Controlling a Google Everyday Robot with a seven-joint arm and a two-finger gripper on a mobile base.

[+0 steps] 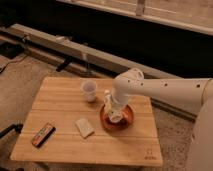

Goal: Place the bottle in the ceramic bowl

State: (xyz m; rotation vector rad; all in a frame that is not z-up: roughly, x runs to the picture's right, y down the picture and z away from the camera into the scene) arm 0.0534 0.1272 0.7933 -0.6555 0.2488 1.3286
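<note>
Camera view | gripper [113,111] over ceramic bowl [116,118], seemingly clamping bottle [108,102] | cup [89,91] near.

Light: dim, warm, brightest on the table [55,102].
Background: a deep black band.
Gripper [114,113]: pale, lit, above the ceramic bowl [128,119].

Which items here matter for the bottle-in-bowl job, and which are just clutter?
Job: bottle, upright in the bowl's middle; ceramic bowl; claw, down over the bowl.
Clutter: white cup; pale packet; flat dark and orange item, near the table's left corner.
</note>
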